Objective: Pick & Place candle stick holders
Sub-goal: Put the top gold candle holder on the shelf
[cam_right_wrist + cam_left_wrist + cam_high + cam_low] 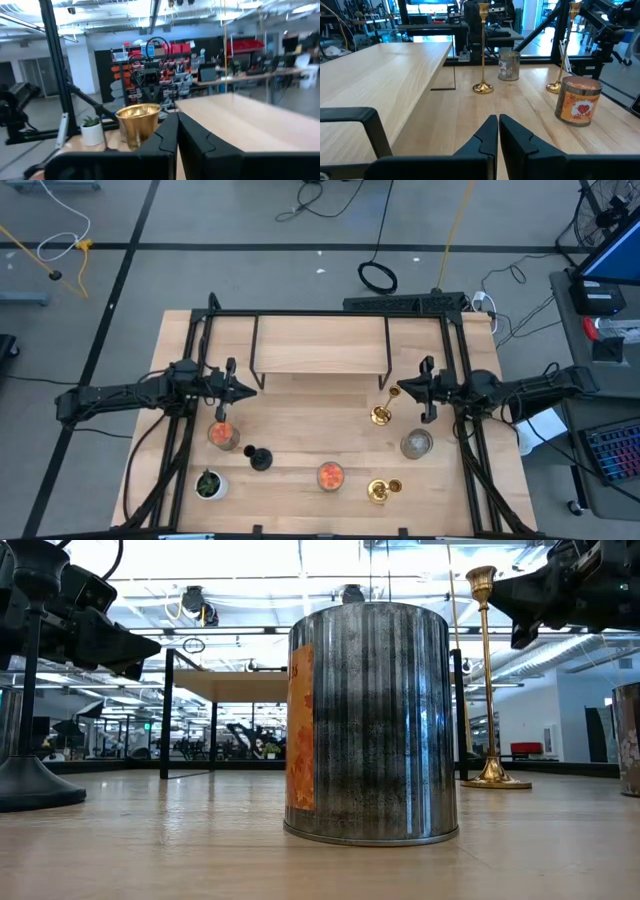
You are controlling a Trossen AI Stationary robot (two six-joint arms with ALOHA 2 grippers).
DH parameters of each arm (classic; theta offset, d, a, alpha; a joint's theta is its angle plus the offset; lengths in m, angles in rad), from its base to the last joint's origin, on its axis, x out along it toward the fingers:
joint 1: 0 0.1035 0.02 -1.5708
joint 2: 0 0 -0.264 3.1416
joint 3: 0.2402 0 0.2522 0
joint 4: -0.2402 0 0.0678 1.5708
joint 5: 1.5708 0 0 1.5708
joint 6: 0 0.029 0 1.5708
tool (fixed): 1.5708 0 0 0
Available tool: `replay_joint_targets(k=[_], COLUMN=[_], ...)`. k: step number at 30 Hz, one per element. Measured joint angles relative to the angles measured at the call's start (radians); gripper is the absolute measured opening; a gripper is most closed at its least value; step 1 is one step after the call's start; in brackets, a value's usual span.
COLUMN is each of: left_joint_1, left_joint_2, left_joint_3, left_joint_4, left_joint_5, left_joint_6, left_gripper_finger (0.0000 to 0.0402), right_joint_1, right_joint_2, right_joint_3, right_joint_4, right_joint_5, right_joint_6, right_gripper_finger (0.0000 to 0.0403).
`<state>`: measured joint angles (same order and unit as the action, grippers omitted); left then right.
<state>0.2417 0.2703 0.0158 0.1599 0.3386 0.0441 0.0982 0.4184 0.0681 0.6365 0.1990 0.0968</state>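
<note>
My right gripper (pixel 408 391) hangs level with the cup of the nearer gold candlestick (pixel 381 415), fingers pressed together with nothing between them. From the fingertips that cup sits just at seven o'clock in the high view, close but apart; in the right wrist view the gold cup (pixel 138 121) stands just beside the closed tips. Its long axis is upright, so I judge the fingers must spread first and then close in from the side. The right arm is clearly the nearer one.

My left gripper (pixel 243 389) waits over the table's left half, fingers likewise pressed together and empty. The short black candlestick (pixel 260 457) stands at about five o'clock from it, near the front. The second gold candlestick (pixel 379 491) stands near the front edge, at six o'clock from the first.

On the pale wooden table (pixel 300 420) are three candle tins (pixel 330 476) and a small potted plant (pixel 208 484), with a raised wooden shelf (pixel 320 343) at the back. Beyond lies grey floor with cables.
</note>
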Motion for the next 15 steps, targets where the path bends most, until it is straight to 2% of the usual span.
replay_joint_targets(k=[5,15], left_joint_1=[0.0,0.0], left_joint_2=[0.0,0.0], left_joint_3=[0.0,0.0], left_joint_4=[0.001,0.001], left_joint_5=[0.0,0.0], left_joint_6=[0.003,0.003], left_gripper_finger=[0.0024,0.0024], right_joint_1=[0.001,0.002], right_joint_2=[0.065,0.181], right_joint_3=[0.0,0.0], right_joint_4=[-0.003,-0.03], right_joint_5=[-0.086,-0.099], right_joint_6=[0.102,0.098], right_gripper_finger=[0.0026,0.0139])
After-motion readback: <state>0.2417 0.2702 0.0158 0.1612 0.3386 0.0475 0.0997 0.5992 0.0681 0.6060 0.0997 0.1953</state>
